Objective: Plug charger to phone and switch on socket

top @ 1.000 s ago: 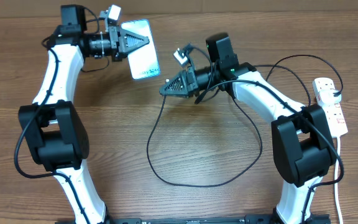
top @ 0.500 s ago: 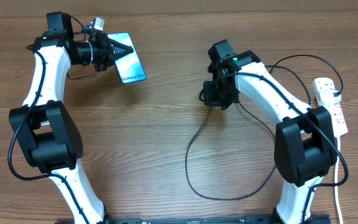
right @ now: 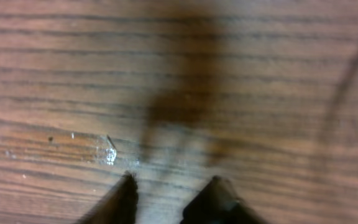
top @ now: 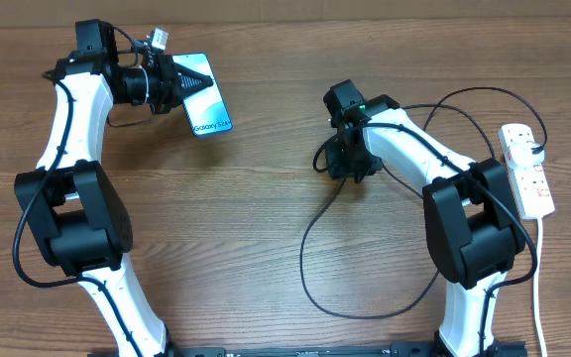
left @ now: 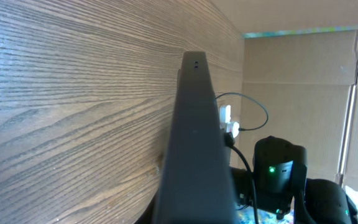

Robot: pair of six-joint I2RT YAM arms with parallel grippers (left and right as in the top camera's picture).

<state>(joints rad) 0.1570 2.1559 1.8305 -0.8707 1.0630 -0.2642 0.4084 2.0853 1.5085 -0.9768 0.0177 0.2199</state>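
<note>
Overhead, my left tool [top: 181, 82] is pinched shut on the slim phone with the glowing blue screen [top: 209, 107]. My right tool [right: 169, 193] is open and holds nothing, just above the thin black charger cable [top: 302, 260]. I think the cable is already plugged in at the socket strip. The long white socket strip [top: 529, 174] lies far off, its switch not yet pressed.

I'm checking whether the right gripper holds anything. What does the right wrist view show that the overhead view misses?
Right wrist only: the right gripper, its fingertips apart over bare wood, nothing between them. Overhead only: the phone in the shut left gripper, the charger cable loop, the power strip. Both: the wooden table.
</note>
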